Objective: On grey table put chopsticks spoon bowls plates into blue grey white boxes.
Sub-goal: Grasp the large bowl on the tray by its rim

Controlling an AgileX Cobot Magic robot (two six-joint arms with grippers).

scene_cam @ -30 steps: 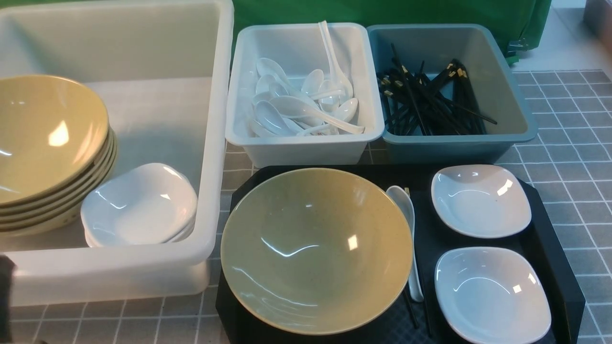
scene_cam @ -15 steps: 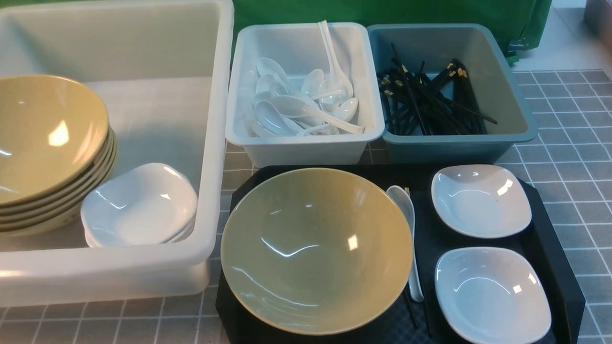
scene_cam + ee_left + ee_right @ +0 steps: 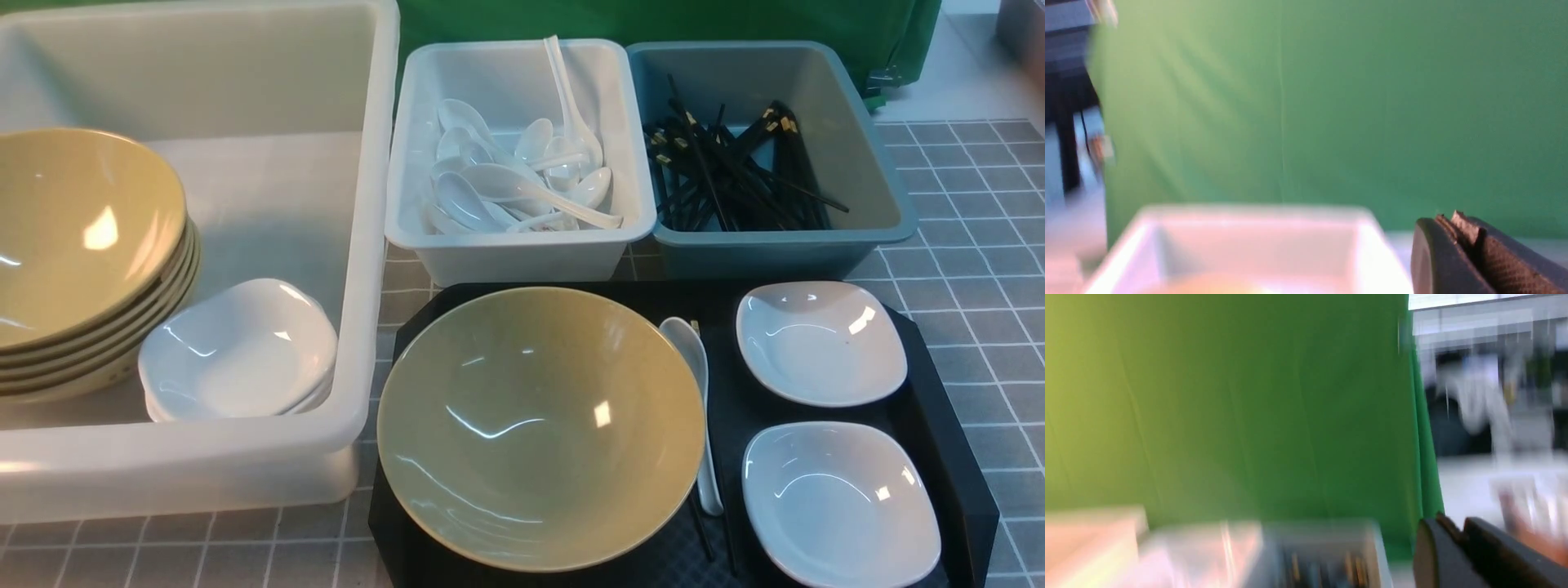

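On the black tray (image 3: 939, 408) sit an olive-tan bowl (image 3: 539, 425), a white spoon (image 3: 694, 359) lying over black chopsticks (image 3: 700, 535), and two white plates (image 3: 820, 343) (image 3: 841, 502). The large white box (image 3: 359, 245) holds stacked bowls (image 3: 82, 237) and plates (image 3: 237, 351). The small white box (image 3: 522, 253) holds spoons, the blue-grey box (image 3: 767, 253) chopsticks. Neither gripper shows in the front view. In its wrist view my left gripper (image 3: 1447, 218) is shut and empty, well short of the blurred white box (image 3: 1249, 228). My right gripper (image 3: 1453, 522) shows a narrow gap, nothing in it.
The grey table (image 3: 980, 245) runs out to the right of the tray and boxes. A green backdrop (image 3: 653, 20) hangs right behind the boxes. Both wrist views are blurred.
A dark part of the left arm at the front view's lower left edge has gone out of the picture. Nothing on the table has shifted.
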